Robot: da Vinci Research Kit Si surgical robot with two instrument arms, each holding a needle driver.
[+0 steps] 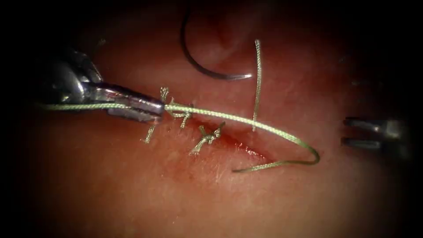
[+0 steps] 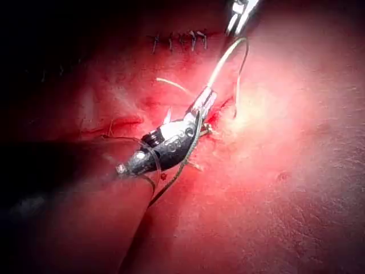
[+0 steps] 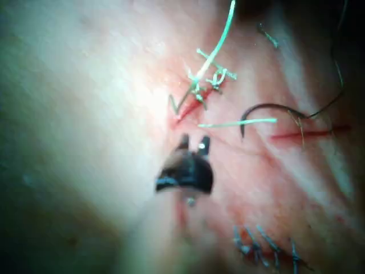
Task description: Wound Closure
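The needle (image 1: pixel 207 66) lies loose on the tissue (image 1: pixel 132 194), at about twelve o'clock from the cut (image 1: pixel 240 147). Its curve opens upward and its tip points toward three o'clock. Neither tool holds it, and no part of it can be seen entering the tissue.

The thread (image 1: pixel 246 122) runs from the left end effector (image 1: pixel 161 107) across the cut toward four o'clock, bends back in a tight loop on the right side of the cut, and ends near the wound's lower lip. A separate strand (image 1: pixel 257 83) stands almost upright just right of the needle's tip, its lower end close to the long thread.

Two knots (image 1: pixel 207 137) with short cut ends sit along the cut (one beside the left tool's tip, the other at its five o'clock), and red fluid (image 1: pixel 246 150) shows in the open stretch of the wound.

The left end effector, coming in from nine o'clock, is clenched on the thread just beside the first knot; the thread also trails back along its shaft.

The right end effector (image 1: pixel 346 131) rests well apart at three o'clock, its two jaws parted and grasping nothing.

In the left wrist view an older row of stitches (image 2: pixel 179 41) shows beyond the wound.
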